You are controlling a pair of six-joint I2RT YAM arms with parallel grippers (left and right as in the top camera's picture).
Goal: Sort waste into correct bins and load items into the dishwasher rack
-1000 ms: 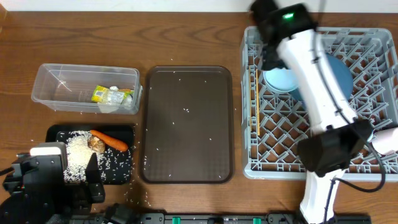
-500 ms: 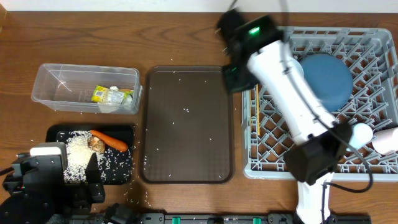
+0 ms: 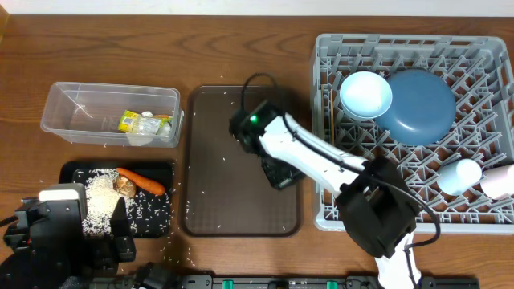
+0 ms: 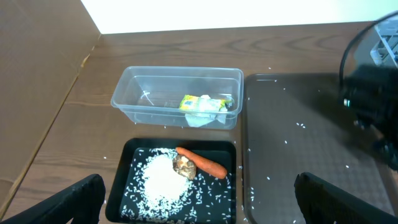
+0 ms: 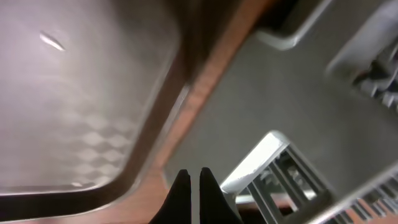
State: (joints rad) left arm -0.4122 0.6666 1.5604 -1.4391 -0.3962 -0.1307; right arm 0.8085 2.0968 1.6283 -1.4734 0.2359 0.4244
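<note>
The grey dishwasher rack [image 3: 353,185] on the right holds a blue plate [image 3: 422,104], a white bowl [image 3: 366,93], a light-blue cup [image 3: 458,177] and a pink cup [image 3: 502,181]. My right gripper [image 3: 283,175] [image 5: 189,177] is shut on nothing, low over the brown tray's right edge beside the rack. The clear box [image 3: 60,100] holds a yellow-green wrapper [image 3: 128,121] and crumpled paper [image 3: 148,127]. Rice [image 4: 163,183], a carrot [image 4: 202,163] and a brown lump [image 4: 184,165] lie in the black tray [image 3: 76,170]. My left gripper [image 4: 202,208] hangs wide open above that tray's near end.
A large dark-brown serving tray [image 3: 241,160] with a few stray rice grains lies between the bins and the rack. The right arm stretches from the front edge across the rack's near-left corner [image 5: 280,168]. Grains are scattered on the wood by the black tray.
The right arm swung left from above the rack down to the brown tray and its jaws closed empty. The bowl and plate now show in the rack. The left arm stayed still.
</note>
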